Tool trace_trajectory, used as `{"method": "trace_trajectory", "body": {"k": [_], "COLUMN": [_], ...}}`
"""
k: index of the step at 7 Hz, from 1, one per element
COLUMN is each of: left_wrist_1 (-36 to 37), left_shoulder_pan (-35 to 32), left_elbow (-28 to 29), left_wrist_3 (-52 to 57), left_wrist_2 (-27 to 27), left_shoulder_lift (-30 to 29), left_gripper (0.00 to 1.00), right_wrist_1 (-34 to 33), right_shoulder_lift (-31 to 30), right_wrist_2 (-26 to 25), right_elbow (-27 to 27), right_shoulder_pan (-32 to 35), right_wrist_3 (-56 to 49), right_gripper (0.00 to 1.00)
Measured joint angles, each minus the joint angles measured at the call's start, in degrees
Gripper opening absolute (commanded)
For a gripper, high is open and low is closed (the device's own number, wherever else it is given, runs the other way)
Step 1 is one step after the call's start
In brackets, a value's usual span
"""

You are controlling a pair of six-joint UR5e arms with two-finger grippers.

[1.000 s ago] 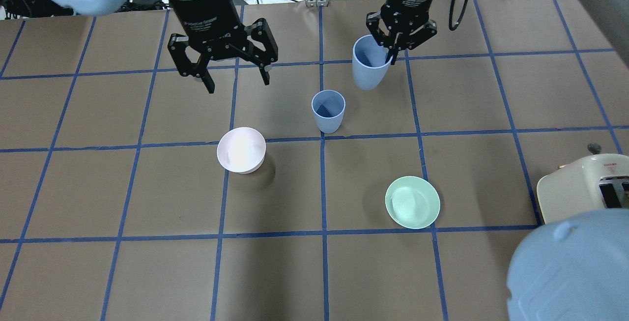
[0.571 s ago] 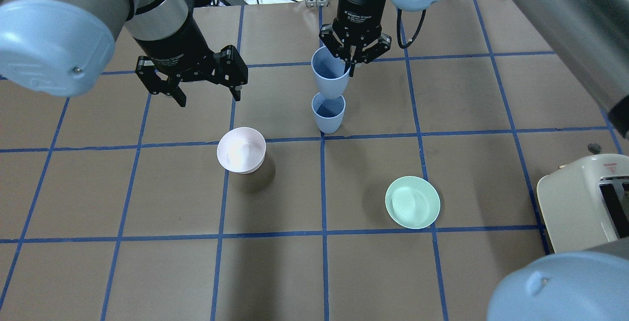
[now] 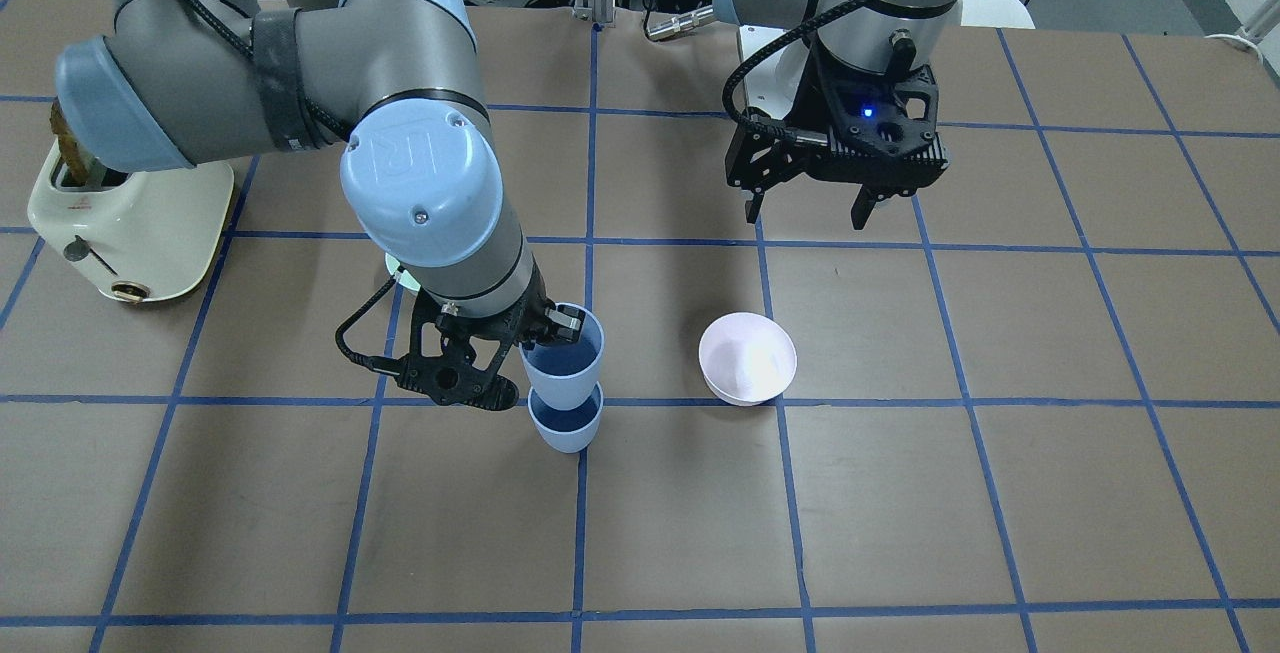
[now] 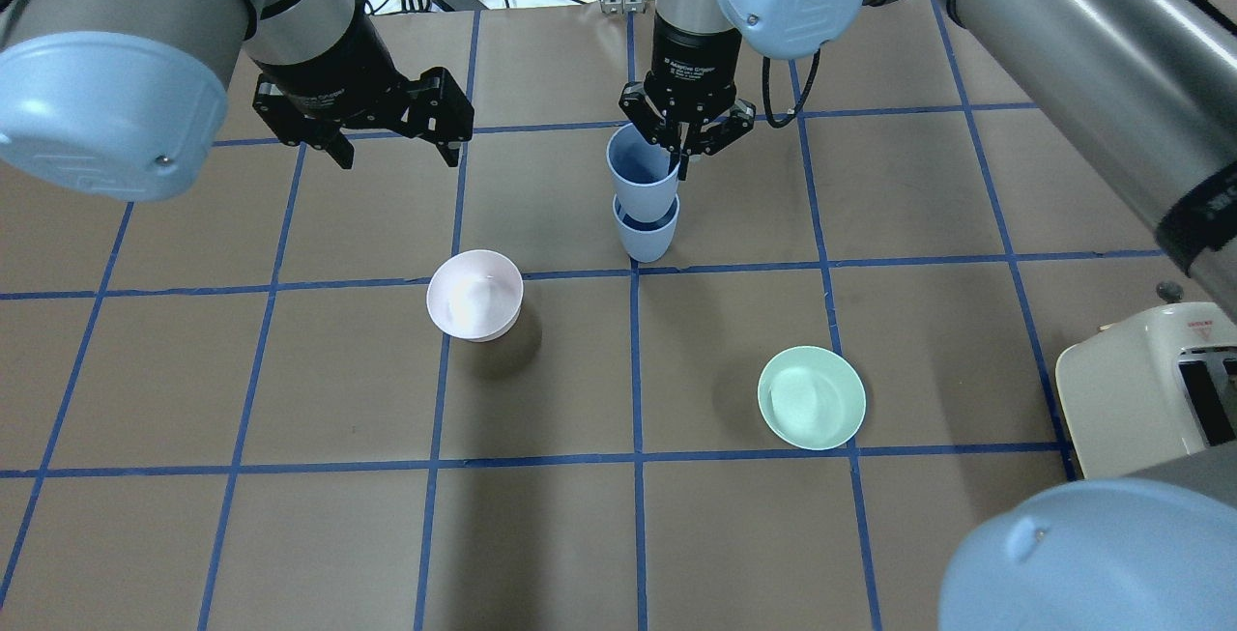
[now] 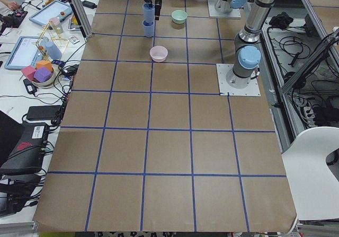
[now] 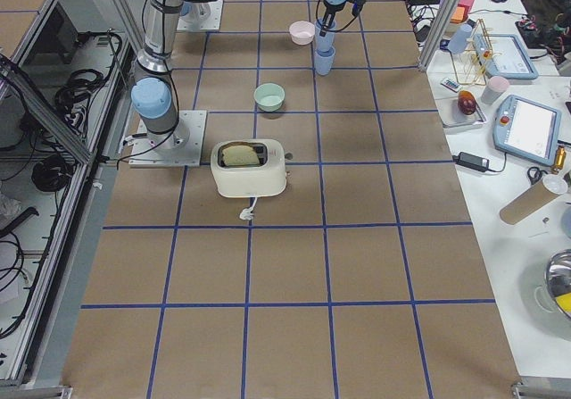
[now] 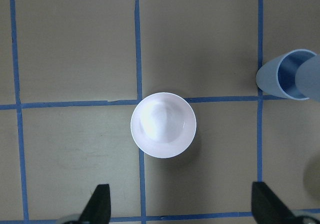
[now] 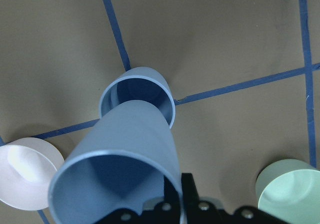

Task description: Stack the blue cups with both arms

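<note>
The right gripper (image 4: 682, 156) pinches the wall of the upper blue cup (image 4: 642, 182) at its rim, one finger inside and one outside. This cup hangs slightly tilted, its base at the mouth of the lower blue cup (image 4: 647, 237); the wrist view shows it not pushed fully down. The lower blue cup stands upright on the table (image 4: 290, 370), which is covered in brown paper with a blue tape grid, just beside a tape crossing near the middle.

The left gripper (image 4: 396, 156) hovers well apart from the cups, jaws spread wide and holding nothing, above and behind the pink bowl (image 4: 474, 295). The mint-green bowl (image 4: 811, 397) sits apart on the right arm's side, with a cream toaster (image 4: 1150, 389) near the table edge.

A "UR" mark shows on one joint cap (image 3: 420, 168). White lettering on the gripper bodies and a red label on the toaster are too small to read.
</note>
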Motion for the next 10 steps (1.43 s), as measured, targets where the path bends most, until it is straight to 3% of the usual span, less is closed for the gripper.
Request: {"method": "trace_trajectory", "body": {"k": [3,4,5,10], "left_wrist_1": [0.03,0.03,0.03,0.01], "left_shoulder_pan": [0.0,0.0,0.0,0.0], "left_elbow": [-0.17,-0.25,-0.28,-0.31], "left_wrist_3": [0.27,0.3,0.26,0.06], "left_wrist_2": [0.21,0.27,0.33,0.29], "left_shoulder_lift": [-0.3,-0.32,-0.31,-0.21], "left_gripper": [1.0,1.0,1.0,1.0], "right_wrist_1": [-2.35,-2.33,-2.38,-2.63], "right_shoulder_lift": [1.9,2.03,2.06,-1.98], "right_wrist_2": [-0.05,-0.05,-0.05,-2.9], "right_elbow": [0.12,0.15,0.2,-0.89], "right_shoulder_pan": [0.01,0.01,0.01,-2.65], "right_wrist_3": [0.31,0.29,0.31,-4.09], "right_gripper": [0.01,0.82,1.0,1.0]}}
